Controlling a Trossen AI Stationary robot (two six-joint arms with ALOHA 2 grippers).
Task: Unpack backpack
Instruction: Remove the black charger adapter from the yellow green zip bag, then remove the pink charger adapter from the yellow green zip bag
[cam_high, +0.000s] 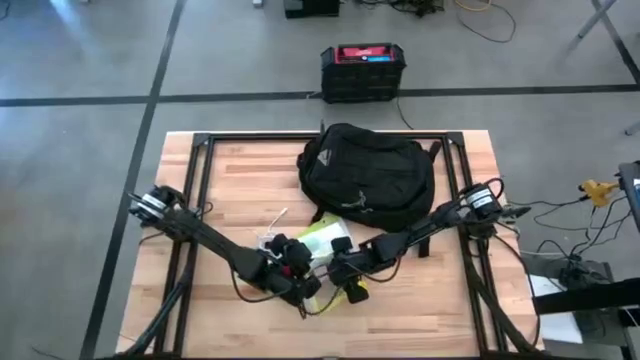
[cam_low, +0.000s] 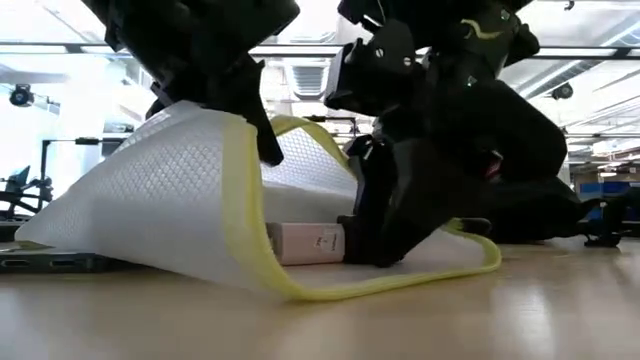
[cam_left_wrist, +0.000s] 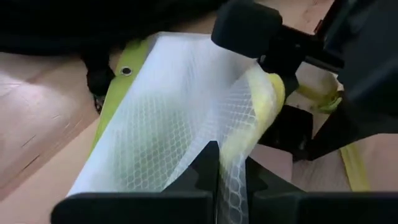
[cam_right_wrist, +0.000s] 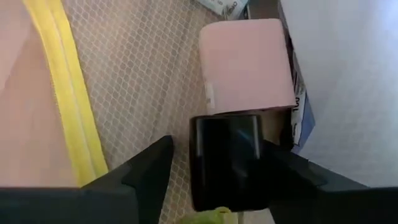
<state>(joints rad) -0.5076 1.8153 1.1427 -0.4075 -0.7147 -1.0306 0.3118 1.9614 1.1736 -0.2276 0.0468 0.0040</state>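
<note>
The black backpack (cam_high: 365, 175) lies at the table's far middle. Nearer, a white mesh pouch (cam_low: 170, 190) with a yellow-green edge lies on the table, its mouth held up. My left gripper (cam_left_wrist: 231, 168) is shut on its upper layer. My right gripper (cam_right_wrist: 219, 146) reaches into the pouch's mouth and stands open, its fingers on either side of a small black block (cam_right_wrist: 227, 165). A pale pink box (cam_right_wrist: 245, 65) lies just beyond the block on the pouch's lower layer; the low view shows the pink box (cam_low: 305, 243) too. My left gripper pinches the pouch's upper mesh layer (cam_left_wrist: 233, 146) between its two fingers, close to the yellow-edged mouth (cam_left_wrist: 267, 99). That layer is lifted off the table like a tent, while the pouch's lower layer (cam_low: 420, 275) stays flat on the wood. My right gripper has a gap showing between one finger (cam_right_wrist: 152, 168) and the black block; whether the other finger touches it, I cannot tell.
A rigid black box with a red top (cam_high: 362, 70) stands on the floor beyond the far edge. A white cord (cam_high: 275, 225) lies left of the pouch. Black frame rails (cam_high: 200, 190) run along the table's sides. Bare wood (cam_high: 420, 300) lies near the front right.
</note>
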